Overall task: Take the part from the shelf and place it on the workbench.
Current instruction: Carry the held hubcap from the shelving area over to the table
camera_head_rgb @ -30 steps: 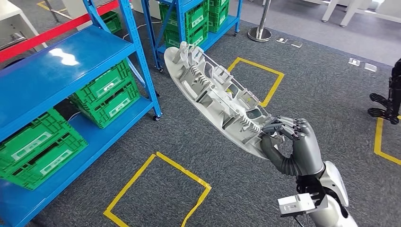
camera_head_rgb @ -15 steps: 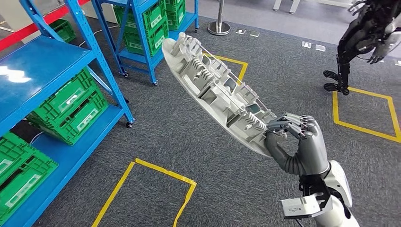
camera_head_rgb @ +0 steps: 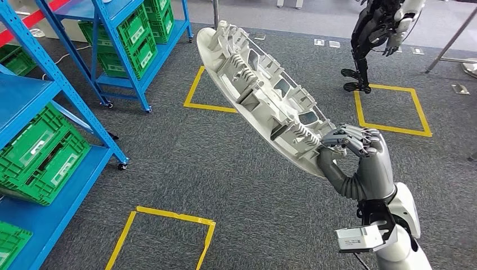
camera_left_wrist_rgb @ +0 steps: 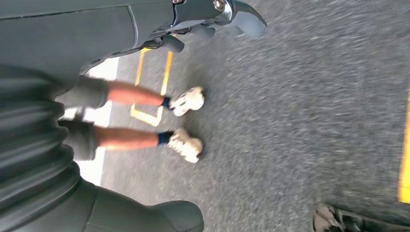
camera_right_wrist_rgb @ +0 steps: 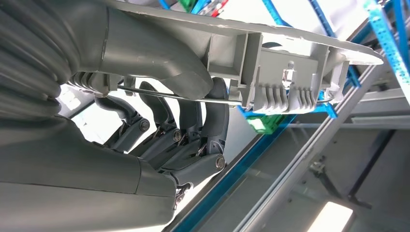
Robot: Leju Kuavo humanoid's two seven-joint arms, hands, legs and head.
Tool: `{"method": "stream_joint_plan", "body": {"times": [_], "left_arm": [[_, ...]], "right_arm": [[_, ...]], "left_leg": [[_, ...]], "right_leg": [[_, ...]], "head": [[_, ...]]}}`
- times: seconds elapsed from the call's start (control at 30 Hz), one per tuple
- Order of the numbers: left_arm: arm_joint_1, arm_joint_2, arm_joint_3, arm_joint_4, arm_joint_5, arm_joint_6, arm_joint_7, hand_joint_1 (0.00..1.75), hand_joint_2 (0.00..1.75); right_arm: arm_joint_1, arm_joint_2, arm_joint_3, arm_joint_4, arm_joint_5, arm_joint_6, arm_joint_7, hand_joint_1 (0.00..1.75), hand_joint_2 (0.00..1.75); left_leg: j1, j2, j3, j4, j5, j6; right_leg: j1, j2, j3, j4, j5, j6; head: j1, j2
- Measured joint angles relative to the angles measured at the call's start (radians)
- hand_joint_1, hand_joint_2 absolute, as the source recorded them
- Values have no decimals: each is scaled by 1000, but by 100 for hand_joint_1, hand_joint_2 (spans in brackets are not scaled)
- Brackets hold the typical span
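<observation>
everything has slid to the left since the earlier picture, so the camera has turned: the blue shelf (camera_head_rgb: 34, 95) now sits at the left edge, and another robot (camera_head_rgb: 377, 34) stands at the top right by a yellow square (camera_head_rgb: 394, 109) taped on the floor. the right hand (camera_head_rgb: 360, 163) still holds the part (camera_head_rgb: 264, 95) up in the air over the grey carpet (camera_head_rgb: 185, 163). the part is a long white plastic piece with ribs on its top side. it tilts up and away from the hand, which grips its near end. the fingers (camera_head_rgb: 349, 140) curl over the ribs and the thumb presses from under the edge. green bins (camera_head_rgb: 39, 152) sit on the shelf, well apart from the part. the left hand (camera_left_wrist_rgb: 212, 19) hangs over the floor with nothing in it, and i cannot tell how its fingers lie. a person's legs (camera_left_wrist_rgb: 140, 116) in white shoes stand on the carpet near it.
</observation>
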Motion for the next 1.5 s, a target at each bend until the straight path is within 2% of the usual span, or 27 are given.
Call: {"method": "stream_joint_plan", "body": {"times": [0.03, 0.1, 0.17, 0.23, 0.3, 0.33, 0.37, 0.4, 0.5, 0.53, 0.6, 0.67, 0.7, 0.77, 0.83, 0.87, 0.93, 1.0, 1.07, 1.13, 1.2, 1.27, 1.33, 1.37, 1.4, 1.43, 1.5], "left_arm": [[-1, 0, 0, 0, -1, -1, 0, 0, 175], [-2, -1, 0, 0, -3, -3, 0, 0, 175], [-2, -3, 0, 0, -4, -5, 1, 0, 175], [-2, -4, 0, 0, -5, -6, 1, 0, 175], [0, -5, 0, 0, -5, -7, 2, 0, 175], [-1, -5, 0, 0, -5, -8, 2, 0, 175], [-1, -5, 0, 0, -5, -8, 3, 0, 175], [-2, -5, 0, 0, -6, -8, 5, 0, 175], [-4, -5, 0, -1, -11, 1, 12, 0, 175], [-5, -5, 0, -1, -14, 6, 12, 0, 175], [-7, -4, 0, -2, -17, 15, 11, 0, 175], [-10, -4, 0, -3, -18, 19, 8, 0, 175], [-10, -3, 0, -3, -18, 20, 8, 0, 175], [-9, -2, 0, -4, -18, 21, 12, 0, 175], [-5, -2, 0, -3, -18, 21, 21, 0, 175], [-4, -2, 0, -3, -18, 21, 24, 0, 175], [-4, -2, 0, -3, -16, 21, 29, 0, 175], [-6, -2, 0, -3, -15, 21, 32, 0, 175], [-7, -2, 0, -3, -14, 21, 34, 0, 175], [-7, -3, 0, -3, -14, 21, 35, 0, 175], [-7, -4, 0, -4, -15, 20, 33, 0, 175], [-6, -4, 0, -5, -18, 14, 30, 0, 175], [-4, -2, 0, -5, -22, 8, 28, 0, 175], [-4, -2, 0, -5, -24, 5, 27, 0, 175], [-4, -1, 0, -5, -25, 3, 25, 0, 175], [-5, 0, 0, -5, -25, 1, 23, 0, 175], [-6, 0, 0, -5, -25, 0, 19, 0, 175]], "right_arm": [[0, 0, -2, -1, 2, 0, 1, 175, 175], [1, 0, -8, -4, 8, 0, 3, 175, 175], [0, 0, -15, -7, 13, -1, 5, 175, 175], [-3, 0, -20, -8, 15, -3, 6, 175, 175], [-2, 0, -25, -8, 18, -5, 9, 175, 175], [1, 0, -27, -8, 19, -7, 11, 175, 175], [3, 0, -29, -8, 21, -9, 13, 175, 175], [5, 0, -32, -8, 21, -11, 14, 175, 175], [2, 0, -39, -9, 22, -19, 16, 175, 175], [-1, 0, -41, -10, 23, -21, 18, 175, 175], [-8, 0, -46, -10, 28, -22, 25, 175, 175], [-13, -1, -51, -11, 34, -21, 35, 175, 175], [-16, -1, -52, -11, 36, -20, 37, 175, 175], [-23, -1, -53, -12, 38, -18, 39, 175, 175], [-29, 0, -53, -10, 38, -17, 38, 175, 175], [-33, 0, -53, -8, 38, -16, 38, 175, 175], [-44, 0, -53, -1, 37, -14, 36, 175, 175], [-57, 0, -53, 8, 35, -13, 35, 175, 175], [-69, 0, -51, 15, 34, -13, 35, 175, 175], [-75, 0, -50, 19, 34, -12, 35, 175, 175], [-76, -2, -49, 20, 34, -13, 35, 175, 175], [-78, -3, -47, 20, 34, -15, 36, 175, 175], [-77, -4, -44, 20, 37, -17, 38, 175, 175], [-75, -4, -42, 20, 39, -18, 40, 175, 175], [-73, -4, -41, 19, 42, -18, 43, 175, 175], [-70, -4, -40, 18, 44, -19, 47, 175, 175], [-67, -6, -39, 13, 46, -19, 52, 175, 175]], "left_leg": [[-1, -6, 5, -11, -2, 3], [-4, 17, 8, -16, 4, 16], [-4, 44, 11, -25, 11, 31], [-7, 73, 12, -29, 13, 40], [-10, 103, 11, -28, 11, 44], [-11, 118, 12, -27, 9, 45], [-12, 133, 13, -27, 7, 44], [-12, 146, 14, -26, 4, 43], [-17, 179, 21, -21, -7, 31], [-19, 188, 23, -22, -10, 25], [-20, 209, 30, -26, -13, 14], [-17, 184, 29, -11, -27, 3], [-15, 153, 13, 25, -49, -1], [-13, 92, -50, 155, -113, -5], [-14, 78, -112, 269, -148, -6], [-13, 77, -120, 274, -134, -5], [-12, 64, -84, 176, -60, -1], [-8, 20, -33, 46, 0, 4], [-7, -5, -14, -5, 8, 11], [-11, 14, -9, -12, 11, 24], [-11, 40, -5, -20, 19, 38], [-13, 69, -4, -26, 21, 46], [-17, 100, -4, -26, 19, 51], [-18, 116, -4, -26, 17, 51], [-19, 132, -3, -25, 15, 52], [-20, 146, -1, -25, 13, 51], [-23, 170, 5, -24, 7, 45]], "right_leg": [[-1, 12, -4, 0, 3, 8], [-6, 29, -11, -4, 10, 23], [-4, -17, -29, 26, -7, 32], [1, -83, -81, 133, -64, 36], [0, -101, -143, 260, -115, 39], [-1, -103, -154, 284, -116, 39], [-1, -107, -144, 269, -101, 39], [-1, -116, -112, 213, -72, 37], [7, -176, -6, 23, -11, 25], [11, -183, 3, 3, -10, 20], [15, -159, 0, 1, -8, 9], [10, -136, 2, -6, -3, -3], [7, -125, 4, -10, -1, -9], [4, -103, 5, -11, 1, -16], [5, -76, 5, -11, 0, -17], [5, -60, 5, -10, 0, -17], [4, -31, 5, -7, 1, -15], [3, -4, 1, -1, 1, -8], [1, 18, -8, 0, 5, 6], [-3, 38, -15, -4, 12, 22], [0, -2, -31, 22, -4, 31], [5, -74, -80, 128, -63, 34], [5, -100, -139, 253, -116, 37], [4, -104, -148, 276, -117, 37], [5, -108, -136, 259, -102, 35], [6, -118, -104, 205, -75, 32], [14, -167, -21, 64, -27, 22]], "head": [[0, 0], [0, 0], [3, 0], [7, 0], [7, 0], [7, 0], [7, 0], [7, 0], [7, 0], [7, 0], [7, 0], [6, 0], [4, 0], [2, 0], [1, 0], [0, 0], [0, 0], [0, 0], [1, 0], [0, 0], [4, 0], [9, 0], [10, 0], [10, 0], [10, 0], [10, 0], [9, 0]]}}
